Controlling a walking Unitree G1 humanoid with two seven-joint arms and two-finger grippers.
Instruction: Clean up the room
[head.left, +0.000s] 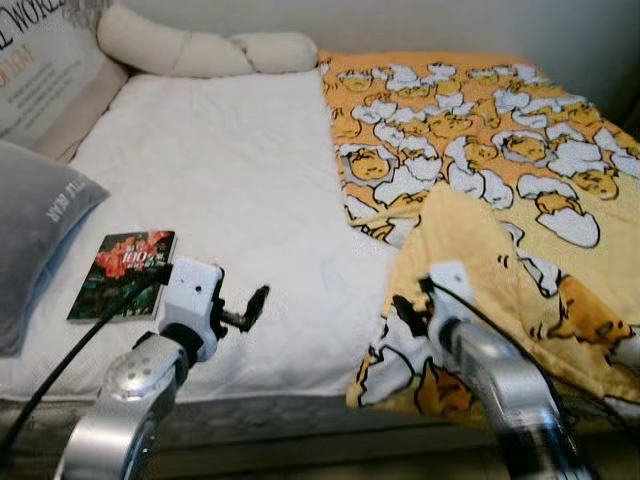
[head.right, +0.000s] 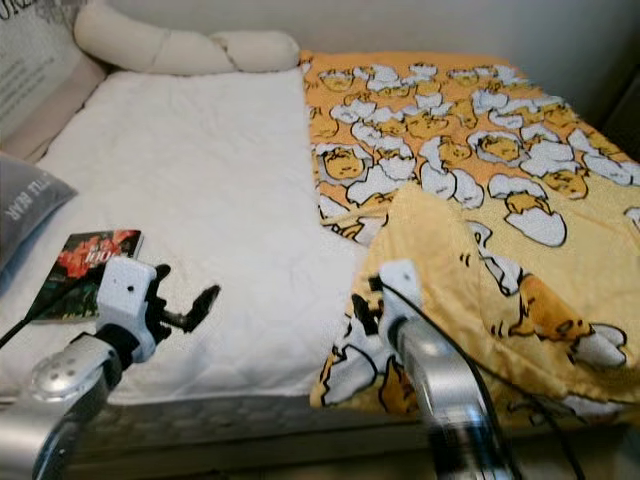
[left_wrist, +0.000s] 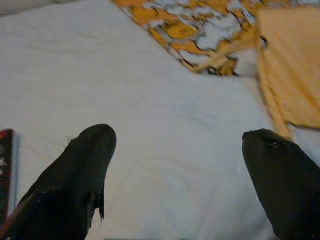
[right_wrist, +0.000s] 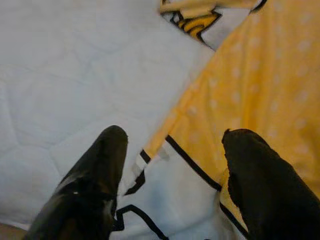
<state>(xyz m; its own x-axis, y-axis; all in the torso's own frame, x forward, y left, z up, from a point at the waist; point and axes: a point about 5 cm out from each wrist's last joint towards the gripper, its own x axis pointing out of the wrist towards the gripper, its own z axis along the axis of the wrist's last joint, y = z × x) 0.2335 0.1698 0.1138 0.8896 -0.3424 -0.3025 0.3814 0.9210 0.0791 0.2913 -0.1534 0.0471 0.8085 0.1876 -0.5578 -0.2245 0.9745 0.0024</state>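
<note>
An orange-yellow blanket (head.left: 470, 150) printed with cartoon egg figures covers the right half of the bed, and its near corner is folded back to show a plain yellow underside (head.left: 480, 250). My right gripper (right_wrist: 172, 137) is open just above the blanket's black-trimmed edge, where it meets the white mattress (head.left: 230, 170); nothing is pinched. My left gripper (head.left: 245, 312) is open over bare white mattress near the front edge, holding nothing. A small book (head.left: 123, 273) with a red-and-black cover lies to the left of the left gripper.
A grey pillow (head.left: 35, 230) rests at the bed's left edge beside the book. A long cream bolster (head.left: 200, 50) and a printed cushion (head.left: 45, 70) lie at the head of the bed. A black cable (head.left: 70, 355) runs along my left arm.
</note>
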